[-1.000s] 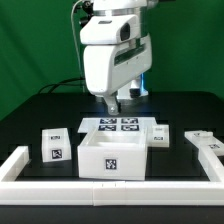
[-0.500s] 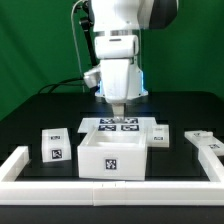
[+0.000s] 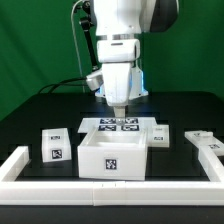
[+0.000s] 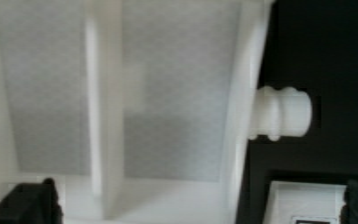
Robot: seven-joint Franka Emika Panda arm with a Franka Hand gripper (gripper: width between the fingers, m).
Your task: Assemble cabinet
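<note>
In the exterior view the claw [image 3: 117, 107] hangs pointing down over the marker board [image 3: 122, 126], just behind the body [image 3: 113, 156], and touches nothing. It is seen edge-on here, so its spread cannot be read. The open-topped body sits on the black table [image 3: 30, 115] with one tag facing the camera. A block [image 3: 54, 145] stands at the exterior view's left and two more [image 3: 160, 134] [image 3: 204, 141] at its right. A low rail [image 3: 110, 190] runs in front.

In the wrist view the body [image 4: 158, 90] fills most of the picture, with a round peg [image 4: 277, 110] on its side. The dark fingers [image 4: 25, 206] stand wide apart, gripping nothing.
</note>
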